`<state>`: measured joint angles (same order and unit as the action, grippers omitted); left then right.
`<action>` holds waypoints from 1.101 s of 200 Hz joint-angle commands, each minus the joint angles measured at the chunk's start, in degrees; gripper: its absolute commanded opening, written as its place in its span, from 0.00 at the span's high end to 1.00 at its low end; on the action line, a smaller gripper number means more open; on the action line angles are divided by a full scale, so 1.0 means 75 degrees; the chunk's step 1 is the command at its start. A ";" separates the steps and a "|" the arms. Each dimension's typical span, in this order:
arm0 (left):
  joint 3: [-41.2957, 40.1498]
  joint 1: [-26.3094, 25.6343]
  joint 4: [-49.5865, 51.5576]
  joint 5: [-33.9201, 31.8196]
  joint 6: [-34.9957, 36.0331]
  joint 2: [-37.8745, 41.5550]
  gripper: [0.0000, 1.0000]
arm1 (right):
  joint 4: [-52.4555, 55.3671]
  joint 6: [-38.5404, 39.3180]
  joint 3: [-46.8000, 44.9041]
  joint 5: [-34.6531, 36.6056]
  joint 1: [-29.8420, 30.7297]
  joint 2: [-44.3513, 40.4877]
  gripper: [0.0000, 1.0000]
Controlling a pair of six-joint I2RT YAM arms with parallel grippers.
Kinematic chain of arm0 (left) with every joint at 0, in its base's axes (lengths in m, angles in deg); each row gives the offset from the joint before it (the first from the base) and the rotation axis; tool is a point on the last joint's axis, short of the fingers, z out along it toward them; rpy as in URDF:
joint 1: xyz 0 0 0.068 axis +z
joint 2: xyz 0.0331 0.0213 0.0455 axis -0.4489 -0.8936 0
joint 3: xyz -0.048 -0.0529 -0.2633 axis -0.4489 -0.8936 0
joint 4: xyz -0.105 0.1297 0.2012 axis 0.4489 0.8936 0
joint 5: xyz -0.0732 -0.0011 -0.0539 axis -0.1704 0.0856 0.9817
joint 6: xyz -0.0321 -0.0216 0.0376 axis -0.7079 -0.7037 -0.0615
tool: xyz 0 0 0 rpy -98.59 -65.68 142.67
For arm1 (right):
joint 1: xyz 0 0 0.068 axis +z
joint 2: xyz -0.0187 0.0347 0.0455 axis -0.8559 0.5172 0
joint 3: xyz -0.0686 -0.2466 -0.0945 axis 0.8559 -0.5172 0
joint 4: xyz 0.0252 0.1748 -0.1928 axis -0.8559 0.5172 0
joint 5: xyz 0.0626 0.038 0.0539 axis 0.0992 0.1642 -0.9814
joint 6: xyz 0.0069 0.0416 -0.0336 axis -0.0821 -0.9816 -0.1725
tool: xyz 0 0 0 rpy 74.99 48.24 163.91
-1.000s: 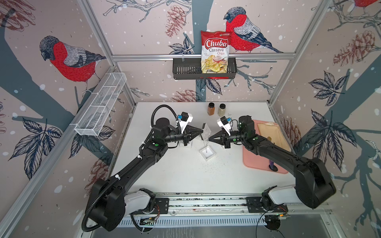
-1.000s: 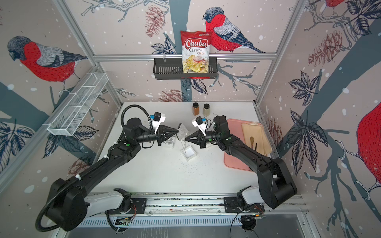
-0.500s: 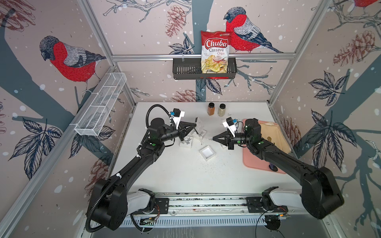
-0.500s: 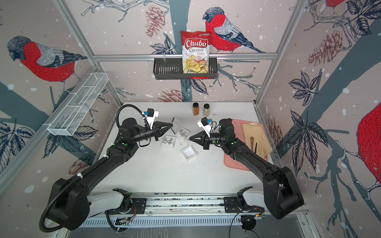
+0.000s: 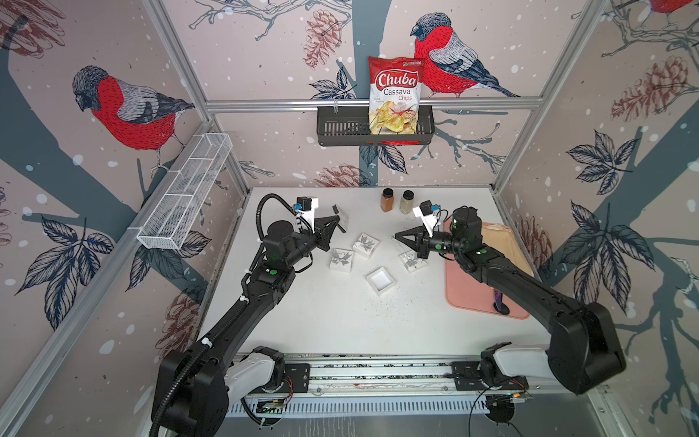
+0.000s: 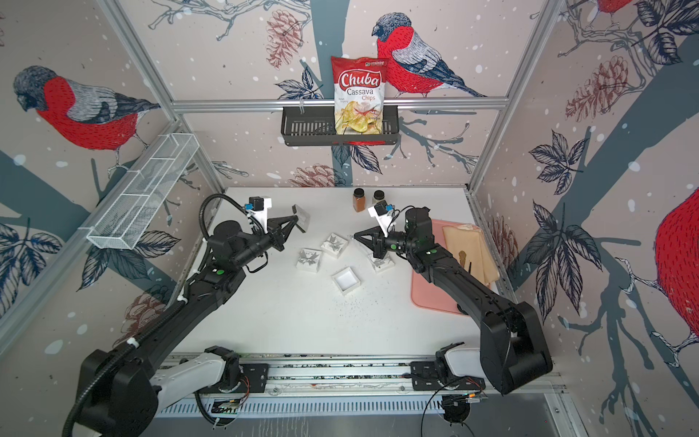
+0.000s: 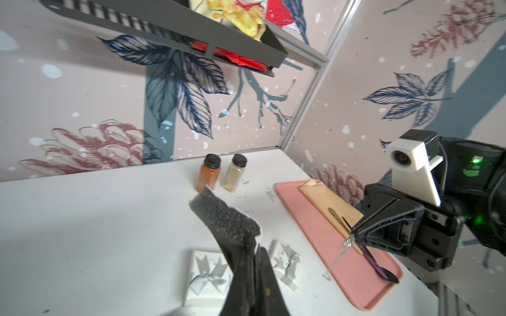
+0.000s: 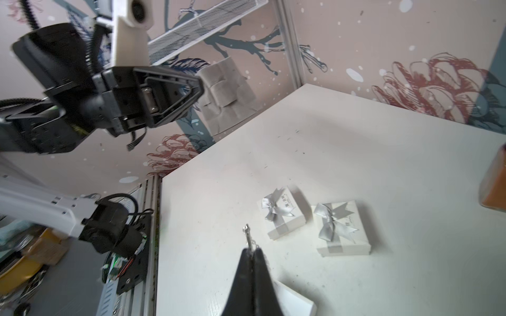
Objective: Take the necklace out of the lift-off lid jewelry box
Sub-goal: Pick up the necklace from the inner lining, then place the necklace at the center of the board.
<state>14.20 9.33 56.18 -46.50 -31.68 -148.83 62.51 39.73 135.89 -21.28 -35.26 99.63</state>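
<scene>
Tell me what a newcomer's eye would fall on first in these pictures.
Two arms face each other above the middle of the table: the left gripper pinches a foam insert, the right gripper a thin necklace whose chain hangs down. Near them on the table lies an open white box, and a red chips bag stands in the black basket on the back wall.

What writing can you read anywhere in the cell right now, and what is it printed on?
"Chuba": chips bag standing in the black wall basket.
"Cassava": same bag, under the brand.
"Chips": same bag, in red.
Fine print under "Cassava" and at the bag's top edge: too small to read.
Small print on the lids of the bow-topped boxes: blurred, unreadable.
Nothing else legible.
</scene>
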 commanded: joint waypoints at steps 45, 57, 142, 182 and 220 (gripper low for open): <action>-0.0776 0.0026 -0.0222 0.0747 0.0227 0.0651 1.00 | 0.1373 -0.0339 0.2307 0.2507 -0.0040 0.2296 1.00; -0.0871 0.0022 -0.0211 0.0843 0.0270 0.0800 1.00 | 0.1601 -0.0314 0.2940 0.2817 -0.0012 0.2843 1.00; -0.1320 0.0016 -0.0333 0.0811 0.0246 0.1608 1.00 | 0.4116 0.0439 0.7652 0.3443 0.0468 0.6000 1.00; -0.1291 0.0020 -0.0326 0.0840 0.0209 0.1546 1.00 | 0.4351 0.0520 0.8170 0.3375 0.0510 0.6350 1.00; -0.1329 0.0023 -0.0365 0.0897 0.0177 0.1554 1.00 | 0.4415 0.0534 0.7671 0.3602 0.0464 0.6225 1.00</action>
<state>4.37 9.35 56.05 -40.92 -30.20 -137.22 94.62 42.76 196.15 4.09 -31.57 147.06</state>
